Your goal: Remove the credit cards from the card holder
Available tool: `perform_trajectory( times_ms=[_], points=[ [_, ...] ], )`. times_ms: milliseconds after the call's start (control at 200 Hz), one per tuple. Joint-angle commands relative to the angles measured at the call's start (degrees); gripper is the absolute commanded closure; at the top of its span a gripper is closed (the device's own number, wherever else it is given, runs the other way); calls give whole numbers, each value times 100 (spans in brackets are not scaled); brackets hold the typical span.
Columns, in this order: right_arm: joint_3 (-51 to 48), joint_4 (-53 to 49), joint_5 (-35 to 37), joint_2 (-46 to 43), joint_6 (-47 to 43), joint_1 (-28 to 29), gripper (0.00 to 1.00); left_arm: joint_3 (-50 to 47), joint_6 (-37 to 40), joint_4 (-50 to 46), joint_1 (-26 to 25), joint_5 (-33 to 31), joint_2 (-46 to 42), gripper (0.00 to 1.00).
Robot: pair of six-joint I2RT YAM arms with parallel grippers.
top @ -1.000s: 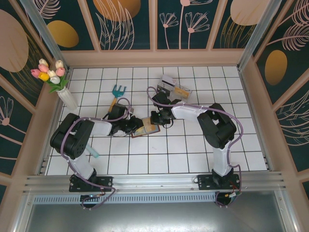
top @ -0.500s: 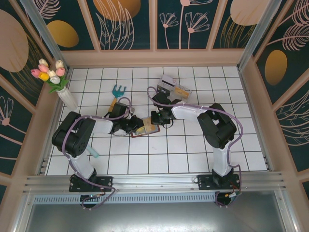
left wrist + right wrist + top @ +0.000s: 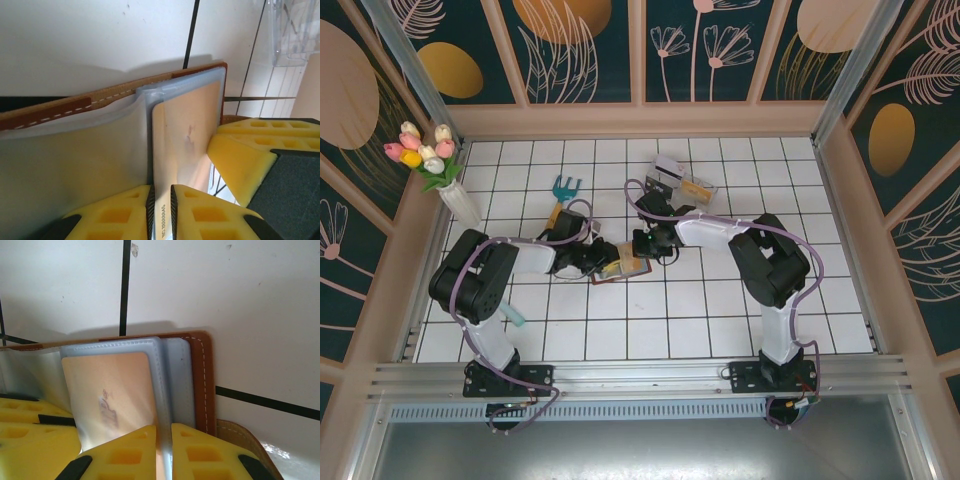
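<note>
Leather, reddish-brown, the card holder [image 3: 620, 270] lies open on the tiled desk [image 3: 720, 330] near the middle, between the arms. The left tool [image 3: 162, 207] is closed on the exposed edge of the yellowish card [image 3: 187, 135], most of which sits inside its clear pocket. The right tool [image 3: 164, 445] is closed on a blue-grey pocket leaf [image 3: 175, 375]. Both are thin edge pinches. If the right one slips, the holder likely drags along with the card. If the left slips, the card remains pocketed. A skewed pull could jam or bend it.
</note>
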Motion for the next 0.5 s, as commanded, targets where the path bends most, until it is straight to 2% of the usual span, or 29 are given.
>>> perform_trajectory(
  times_ms=[0,255,495],
  points=[
    [-343,-444,-15,586,2,220,86,109,274,-753,-48,-972,153,79],
    [-328,-429,-72,645,-50,254,90,336,269,-717,-242,-892,456,79],
    [-395,-385,-136,634,-76,256,92,104,272,-69,-241,-444,342,90]
  ],
)
